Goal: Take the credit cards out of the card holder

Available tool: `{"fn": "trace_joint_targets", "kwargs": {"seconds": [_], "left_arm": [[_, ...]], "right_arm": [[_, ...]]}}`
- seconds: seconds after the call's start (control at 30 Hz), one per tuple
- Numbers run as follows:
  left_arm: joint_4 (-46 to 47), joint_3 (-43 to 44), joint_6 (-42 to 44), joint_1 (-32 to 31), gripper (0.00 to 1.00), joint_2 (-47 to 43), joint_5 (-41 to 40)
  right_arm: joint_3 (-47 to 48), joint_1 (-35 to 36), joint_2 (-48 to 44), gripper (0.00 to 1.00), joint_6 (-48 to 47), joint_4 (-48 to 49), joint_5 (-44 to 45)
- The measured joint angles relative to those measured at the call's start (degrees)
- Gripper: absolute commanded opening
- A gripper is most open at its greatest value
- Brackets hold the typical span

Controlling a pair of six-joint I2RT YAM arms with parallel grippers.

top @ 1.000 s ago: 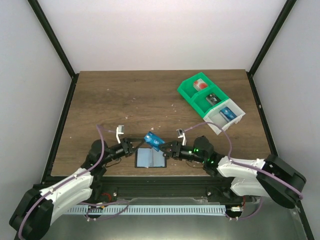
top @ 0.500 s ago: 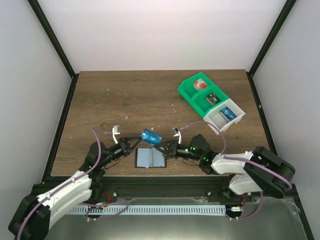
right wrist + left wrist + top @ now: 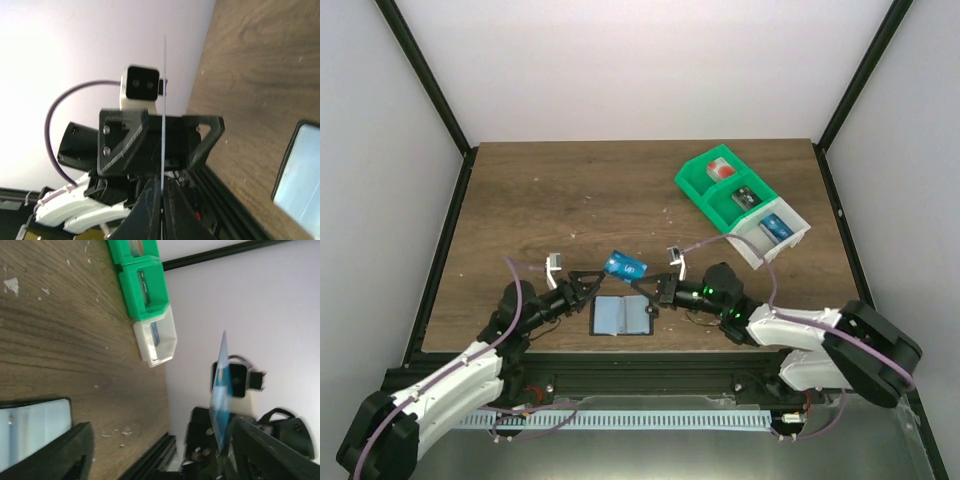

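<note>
A bright blue credit card [image 3: 624, 266] hangs above the table between my two arms. My right gripper [image 3: 643, 287] is shut on its lower edge; in the right wrist view the card [image 3: 163, 110] stands edge-on between the closed fingers [image 3: 152, 205]. My left gripper [image 3: 591, 284] is open just left of the card, its jaws spread on either side without touching it. In the left wrist view the card [image 3: 221, 390] stands near the right finger [image 3: 270, 450]. The card holder [image 3: 622, 315] lies open and flat on the table below, pale blue-grey with black edging [image 3: 30, 432] [image 3: 300, 170].
A green-and-white compartment bin [image 3: 740, 205] holding small items sits at the back right; it also shows in the left wrist view [image 3: 145, 285]. The dark frame rail [image 3: 640, 360] runs along the table's near edge, just in front of the card holder.
My left gripper has opened and let go of the card. My right gripper has closed on the card and now holds it alone. The card holder has not moved.
</note>
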Motion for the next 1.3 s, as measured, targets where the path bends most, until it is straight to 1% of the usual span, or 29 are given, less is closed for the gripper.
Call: {"fn": "trace_joint_targets", "kwargs": {"seconds": [0.03,0.07,0.17,0.3,0.43,0.57,0.63,0.8,0.87,0.97,1.17,1.3], "left_arm": [[-1.57,0.5,0.24,0.0,0.97,-0.15,-0.07],[-3.28,1.14,0.57,0.0,0.99,-0.28,-0.04],[-7.72,3.28,3.58,0.0,1.0,-0.39,0.26],[-15.43,7.91,8.72,0.0,1.0,-0.15,0.72],[-22.71,12.74,14.12,0.0,1.0,0.72,0.76],[-29.14,16.94,18.95,0.0,1.0,2.23,0.94],[-31.52,18.6,21.33,0.0,1.0,3.1,0.98],[-35.69,19.91,25.79,0.0,0.99,4.35,1.01],[-36.65,19.91,26.75,0.0,0.99,4.72,1.29],[-37.53,19.91,28.41,0.0,0.99,4.85,1.86],[-39.19,20.85,31.23,0.0,0.99,5.46,2.78],[-39.08,21.05,31.89,0.0,0.99,5.51,3.69]], "right_arm": [[0.66,-0.68,-1.73,0.01,-1.16,-3.41,0.24],[1.4,-1.64,-3.54,0.01,-2.4,-6.58,0.55],[3.63,-6.12,-8.68,0.0,-6.14,-14.93,0.48],[8.41,-15.47,-13.64,0.0,-13.18,-29.22,0.02],[12.94,-25.97,-14.43,0.0,-19.12,-41.33,-4.07],[14.67,-40.39,-15.13,0.01,-23.87,-52.26,-9.09],[16.2,-46.62,-14.97,0.01,-26.38,-57.75,-9.92],[21.66,-57.18,-14.03,0.01,-29.99,-68.54,-11.87],[23.89,-59.82,-13.97,0.0,-30.95,-72.78,-10.78],[28.04,-61.61,-12.39,0.01,-32.39,-77.75,-8.94],[34.75,-64.3,-5.38,0.0,-35.06,-82.99,-6.03],[36.89,-65.24,-2.51,0.0,-35.91,-86.25,-3.34]]}}
